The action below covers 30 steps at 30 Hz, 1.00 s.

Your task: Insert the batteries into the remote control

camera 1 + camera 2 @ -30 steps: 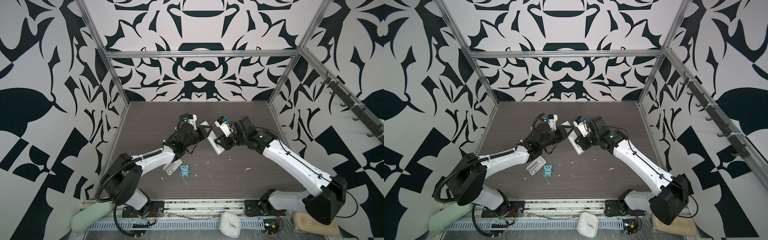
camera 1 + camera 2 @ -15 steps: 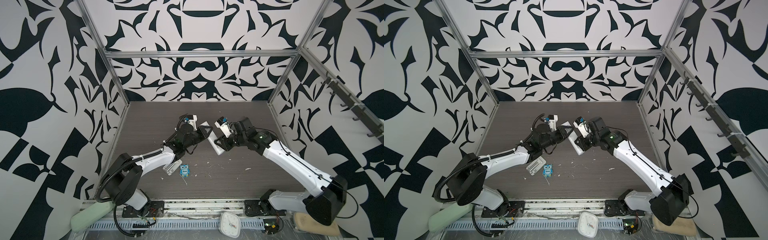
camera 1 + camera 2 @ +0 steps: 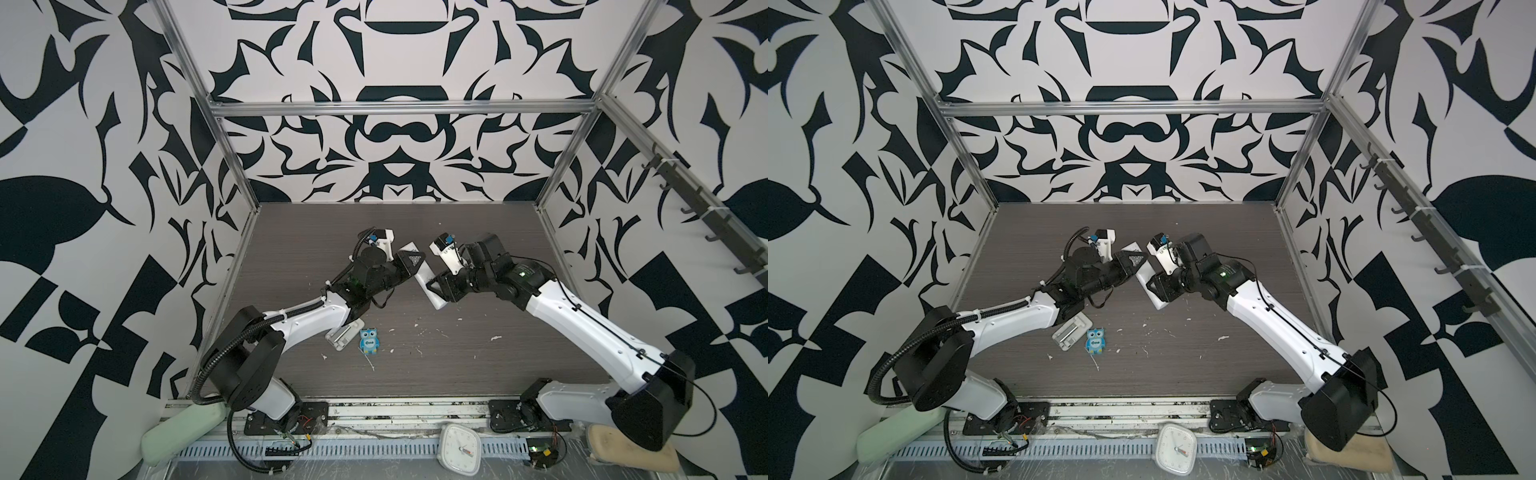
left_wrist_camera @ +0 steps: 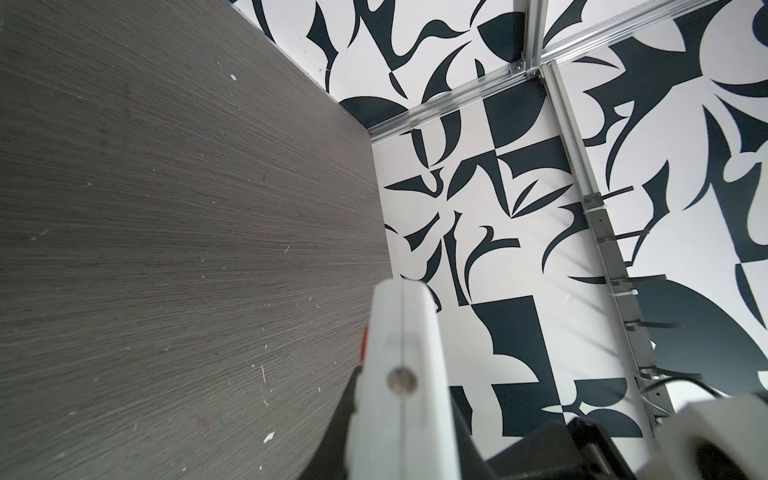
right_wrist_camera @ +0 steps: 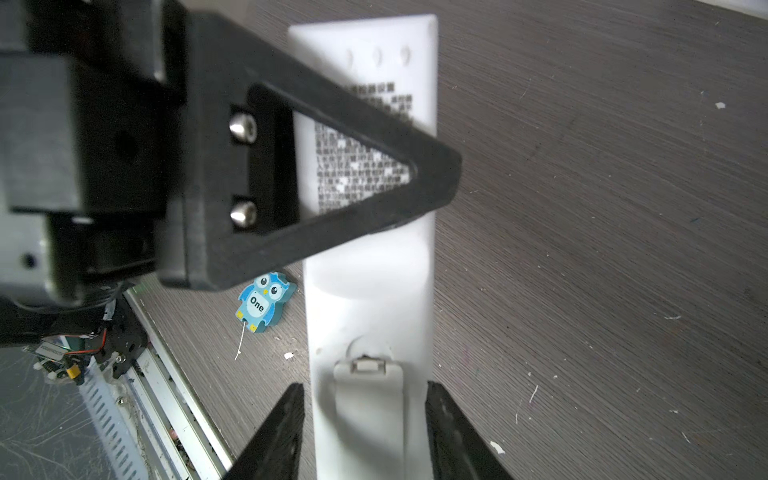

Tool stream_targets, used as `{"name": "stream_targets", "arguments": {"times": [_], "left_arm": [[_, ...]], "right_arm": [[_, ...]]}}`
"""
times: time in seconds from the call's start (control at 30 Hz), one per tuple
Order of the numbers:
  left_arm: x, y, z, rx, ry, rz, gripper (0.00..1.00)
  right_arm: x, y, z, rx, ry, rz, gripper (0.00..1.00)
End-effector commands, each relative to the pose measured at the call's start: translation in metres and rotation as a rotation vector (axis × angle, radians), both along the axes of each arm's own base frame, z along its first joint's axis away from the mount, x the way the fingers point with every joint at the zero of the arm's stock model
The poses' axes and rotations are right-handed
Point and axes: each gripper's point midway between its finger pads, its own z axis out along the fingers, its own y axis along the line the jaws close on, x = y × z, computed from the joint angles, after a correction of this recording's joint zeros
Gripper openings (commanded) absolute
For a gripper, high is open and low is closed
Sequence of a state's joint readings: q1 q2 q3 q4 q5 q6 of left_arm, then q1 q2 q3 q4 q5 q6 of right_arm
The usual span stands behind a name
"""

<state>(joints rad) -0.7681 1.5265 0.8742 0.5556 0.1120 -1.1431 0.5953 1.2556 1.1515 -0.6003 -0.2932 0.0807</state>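
The long white remote control (image 3: 429, 289) (image 3: 1152, 294) is held tilted above the table's middle, back side up. My left gripper (image 3: 414, 266) (image 3: 1136, 264) is shut on its printed-label half; in the left wrist view the remote control (image 4: 399, 365) fills the space between the jaws. My right gripper (image 5: 363, 390) (image 3: 436, 286) is open, its two black fingers (image 5: 278, 432) standing on either side of the remote control (image 5: 374, 291) at the end with the closed battery cover (image 5: 368, 399). The batteries are hidden.
A small blue owl figure (image 3: 369, 340) (image 5: 266, 301) and a flat grey-white tray (image 3: 345, 334) lie on the dark wood table near the left arm. A white clock (image 3: 458, 449) sits on the front rail. Patterned walls enclose the table.
My right gripper's jaws have spread apart off the remote's cover end. The left gripper keeps its hold, and both arms have barely moved.
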Motion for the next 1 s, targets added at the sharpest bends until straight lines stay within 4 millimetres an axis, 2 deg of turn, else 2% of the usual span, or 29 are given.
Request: {"name": "stream_targets", "arguments": {"times": [0.0, 0.13, 0.47, 0.7, 0.97], "left_arm": [[-0.006, 0.002, 0.02, -0.028, -0.043, -0.02, 0.02], [-0.01, 0.004, 0.017, -0.016, -0.031, -0.031, 0.02], [-0.012, 0.004, 0.017, -0.019, -0.031, -0.036, 0.01], [-0.012, 0.004, 0.017, -0.02, -0.032, -0.038, 0.01], [-0.012, 0.002, 0.018, -0.024, -0.035, -0.044, 0.02]], "right_arm": [[-0.001, -0.003, 0.044, 0.052, -0.098, -0.007, 0.54], [-0.001, -0.011, 0.046, 0.024, -0.131, -0.018, 0.59], [0.004, -0.018, 0.01, -0.07, -0.02, -0.066, 0.58], [0.007, -0.018, 0.009, -0.071, -0.009, -0.073, 0.58], [0.01, -0.018, -0.01, -0.102, 0.038, -0.082, 0.57]]}}
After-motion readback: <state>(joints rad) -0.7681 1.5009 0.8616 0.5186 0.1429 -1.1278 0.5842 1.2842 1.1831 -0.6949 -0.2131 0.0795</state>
